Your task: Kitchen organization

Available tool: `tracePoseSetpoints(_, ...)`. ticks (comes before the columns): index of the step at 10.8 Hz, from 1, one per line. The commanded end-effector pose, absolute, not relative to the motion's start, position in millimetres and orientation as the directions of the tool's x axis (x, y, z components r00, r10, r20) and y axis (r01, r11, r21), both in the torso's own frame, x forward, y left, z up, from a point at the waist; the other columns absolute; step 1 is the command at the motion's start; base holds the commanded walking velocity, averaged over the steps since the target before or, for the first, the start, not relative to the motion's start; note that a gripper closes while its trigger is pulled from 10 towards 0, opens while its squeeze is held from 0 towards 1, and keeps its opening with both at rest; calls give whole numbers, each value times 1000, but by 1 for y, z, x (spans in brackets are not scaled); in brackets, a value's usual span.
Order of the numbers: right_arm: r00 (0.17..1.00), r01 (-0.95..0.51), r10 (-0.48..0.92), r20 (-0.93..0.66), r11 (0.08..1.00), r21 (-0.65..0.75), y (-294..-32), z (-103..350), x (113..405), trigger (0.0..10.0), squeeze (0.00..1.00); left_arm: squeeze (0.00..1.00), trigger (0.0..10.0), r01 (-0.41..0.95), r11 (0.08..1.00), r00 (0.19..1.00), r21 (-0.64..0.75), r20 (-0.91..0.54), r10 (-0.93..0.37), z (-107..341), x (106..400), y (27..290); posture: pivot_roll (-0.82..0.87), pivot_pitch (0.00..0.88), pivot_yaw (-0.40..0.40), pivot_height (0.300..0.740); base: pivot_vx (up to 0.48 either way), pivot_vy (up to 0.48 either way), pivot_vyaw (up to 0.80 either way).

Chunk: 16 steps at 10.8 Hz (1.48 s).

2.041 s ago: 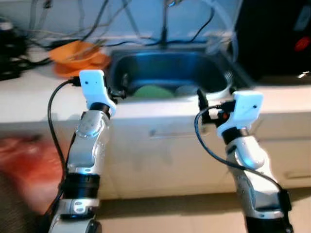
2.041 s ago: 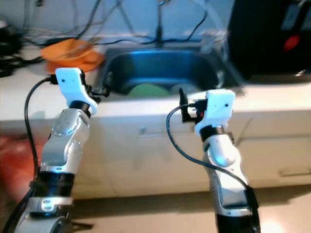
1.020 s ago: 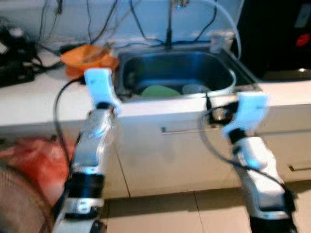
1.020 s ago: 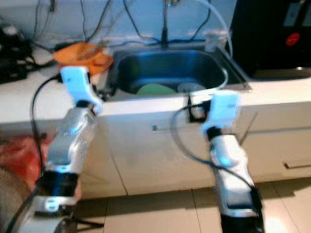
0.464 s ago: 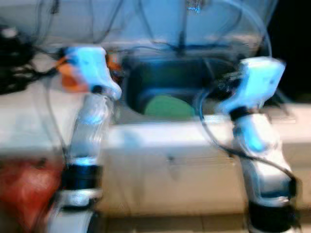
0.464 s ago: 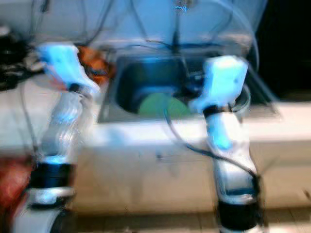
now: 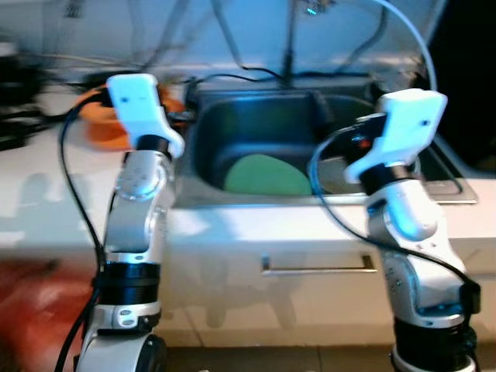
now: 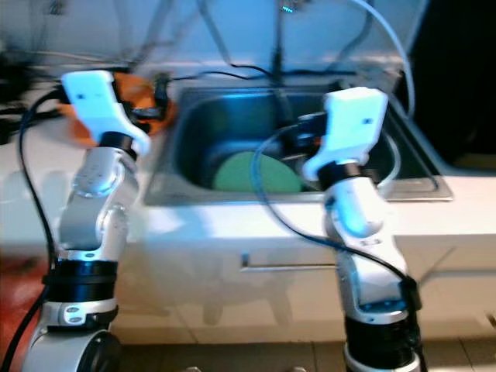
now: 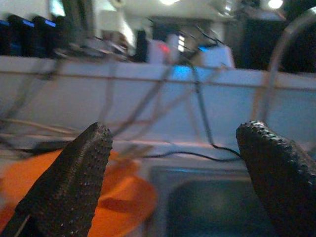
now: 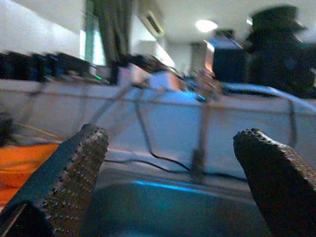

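**A:** Start at your left. The left gripper (image 9: pixel 180 163) is raised over the counter edge, beside the orange bowl (image 7: pixel 105 128) and at the sink's (image 7: pixel 203 147) left rim. Its jaws stand wide apart with nothing between them.

**B:** And the plate?

**A:** The green plate (image 7: pixel 267 175) lies tilted on the sink floor, about midway between your two arms, below and ahead of both. From the left gripper it sits to the right and down.

**B:** Which arm would you send?

**A:** I'd judge the right gripper (image 10: pixel 173 173). It already hangs over the basin's right side, jaws spread wide and empty, aimed toward the back wall and tap (image 10: pixel 200 148). The plate lies left of it and lower, so you must dip the wrist down and inward. Its rim facing you looks the likeliest edge to pinch.
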State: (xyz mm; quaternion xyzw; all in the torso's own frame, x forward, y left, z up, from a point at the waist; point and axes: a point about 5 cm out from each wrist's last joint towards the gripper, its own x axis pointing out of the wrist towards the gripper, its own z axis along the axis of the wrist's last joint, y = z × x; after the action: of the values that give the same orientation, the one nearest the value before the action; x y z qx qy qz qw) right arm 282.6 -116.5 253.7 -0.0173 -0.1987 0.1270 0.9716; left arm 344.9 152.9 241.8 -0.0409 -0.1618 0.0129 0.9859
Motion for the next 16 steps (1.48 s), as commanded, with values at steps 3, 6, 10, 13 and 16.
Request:
tracePoseSetpoints(3, 888, -244, 257, 381, 966, -82, -117, 256, 281, 10000, 302, 0, 10000, -68, 995, 958, -75, 274, 86, 235, 349, 160, -7, 0, 48, 740, 0, 0, 215)
tracePoseSetpoints(6, 899, -230, 241, 367, 970, -73, -119, 252, 282, 10000, 384, 0, 10000, -77, 994, 965, -83, 245, 95, 230, 350, 161, -7, 0, 46, 740, 0, 0, 800)
tracePoseSetpoints(10, 909, -210, 213, 357, 976, -48, -121, 251, 282, 10000, 337, 0, 10000, -62, 991, 984, -116, 161, 81, 216, 356, 161, -7, 0, 46, 740, 0, 0, 400)
tracePoseSetpoints(13, 912, -204, 205, 355, 978, -43, -122, 252, 283, 10000, 341, 0, 10000, -115, 977, 987, -182, 94, 134, 207, 367, 178, -12, 0, 37, 740, 0, 0, 0)
tracePoseSetpoints(16, 910, -210, 211, 356, 977, -43, -122, 255, 280, 10000, 341, 0, 10000, -150, 958, 984, -243, 52, 168, 202, 380, 185, -31, 0, 35, 740, 0, 0, 0)
